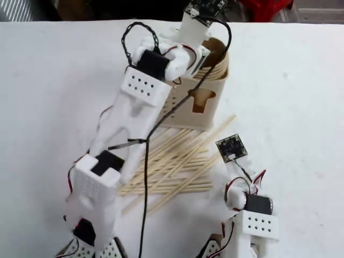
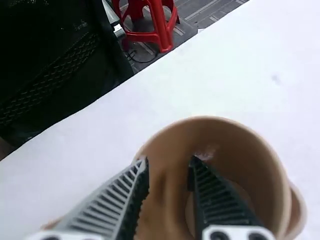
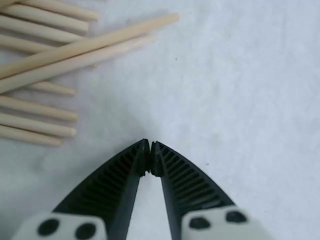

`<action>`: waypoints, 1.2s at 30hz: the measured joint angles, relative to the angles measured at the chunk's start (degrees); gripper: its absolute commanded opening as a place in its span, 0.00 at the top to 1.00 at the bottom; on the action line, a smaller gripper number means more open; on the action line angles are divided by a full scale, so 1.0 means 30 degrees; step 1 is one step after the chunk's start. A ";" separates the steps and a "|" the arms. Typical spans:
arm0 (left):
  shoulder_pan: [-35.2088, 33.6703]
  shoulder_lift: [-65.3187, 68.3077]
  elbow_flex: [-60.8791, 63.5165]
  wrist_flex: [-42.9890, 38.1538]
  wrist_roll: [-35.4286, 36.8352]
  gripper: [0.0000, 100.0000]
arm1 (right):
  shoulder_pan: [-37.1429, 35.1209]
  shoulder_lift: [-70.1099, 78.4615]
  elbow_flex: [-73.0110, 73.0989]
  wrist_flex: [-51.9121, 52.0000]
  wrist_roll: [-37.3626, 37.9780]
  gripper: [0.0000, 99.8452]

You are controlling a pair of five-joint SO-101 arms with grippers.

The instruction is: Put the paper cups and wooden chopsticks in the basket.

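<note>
We see the left arm (image 1: pixel 134 113) stretched across the table (image 1: pixel 290 80) to the basket (image 1: pixel 185 110). The basket stands upright at the far side, with its handle cut-out facing the arm bases.

In the left wrist view the left gripper (image 2: pixel 168 167) reaches inside the rim of a brown paper cup (image 2: pixel 235 150). Both fingertips are inside the wall. The jaws stand apart with no wall between them, so we judge this pincer released rather than clenched on the cup. The cup's mouth opens toward the wrist camera, and its axis runs roughly along the fingers. From above, its brown rim shows at the basket's mouth.

The wooden chopsticks (image 1: pixel 172 169) lie in a loose fan on the table, between the basket and the arm bases and partly under the left arm. Most run from near-left to far-right, a few lie flatter, and one reaches up beside the basket's corner.

The right gripper (image 3: pixel 150 157) is clenched, its tips meeting with nothing between them, over bare table. The nearest chopstick ends lie near it, ahead of the tips and not touching them.
</note>
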 measured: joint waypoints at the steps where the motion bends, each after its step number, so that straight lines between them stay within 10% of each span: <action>1: 0.0059 0.0000 0.0000 0.0117 0.0000 0.85 | 0.0000 0.0000 0.0000 0.0000 0.0000 0.98; 36: 0.0352 0.0381 -0.0440 0.1934 -0.0322 0.85 | 0.0000 0.0000 0.0000 0.0000 0.0000 0.98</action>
